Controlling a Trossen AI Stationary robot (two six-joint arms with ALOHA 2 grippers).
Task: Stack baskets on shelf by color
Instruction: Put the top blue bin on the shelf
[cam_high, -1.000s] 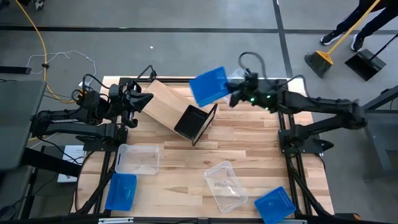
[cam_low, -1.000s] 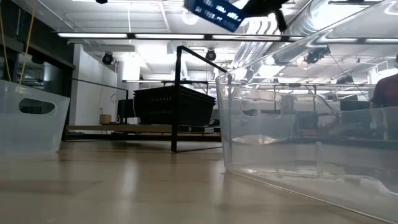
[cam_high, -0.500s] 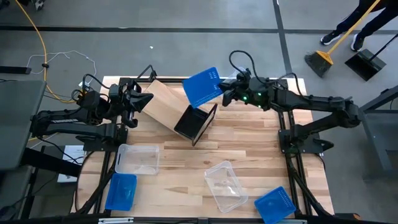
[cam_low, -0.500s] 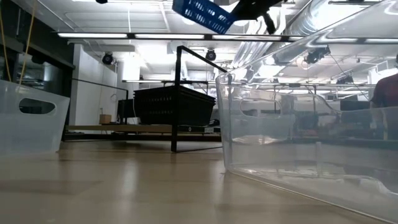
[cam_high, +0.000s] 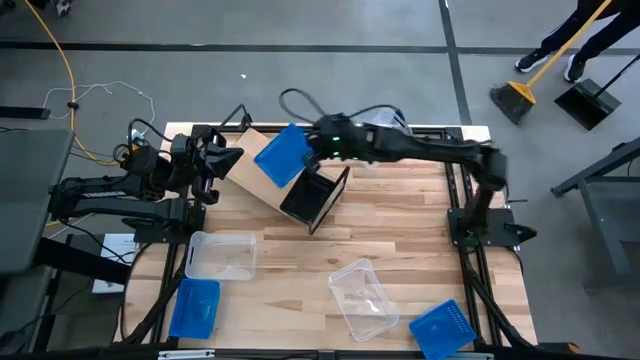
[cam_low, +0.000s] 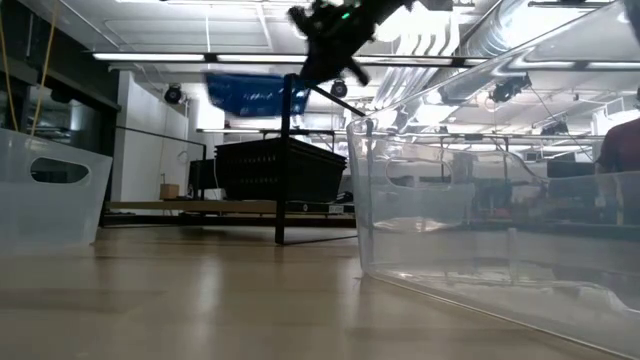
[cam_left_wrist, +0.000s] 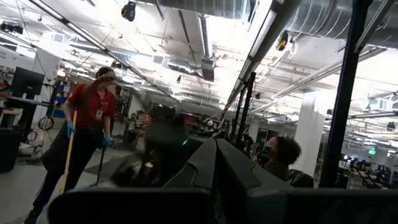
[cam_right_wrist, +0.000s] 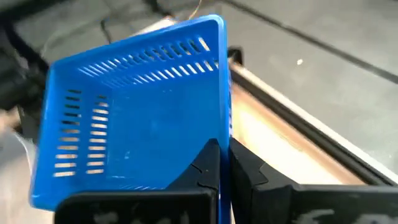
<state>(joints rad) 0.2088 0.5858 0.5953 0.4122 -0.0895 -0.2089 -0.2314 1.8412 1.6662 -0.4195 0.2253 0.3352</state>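
Gripping a slatted blue plastic basket (cam_right_wrist: 134, 112) by its rim, the right claw (cam_right_wrist: 221, 163) was clamped shut, holding it raised above the tilted wood-panelled shelf (cam_high: 262, 170). The left claw (cam_high: 215, 165) stood closed beside the shelf.

Wooden table (cam_high: 300, 270) carries the shelf (cam_high: 275, 175), set at an angle near the far edge, with a black basket (cam_high: 312, 197) inside. Resting directly on the boards: two clear baskets (cam_high: 222, 254) (cam_high: 362, 297) and two blue baskets (cam_high: 195, 307) (cam_high: 443, 327) along the near edge.
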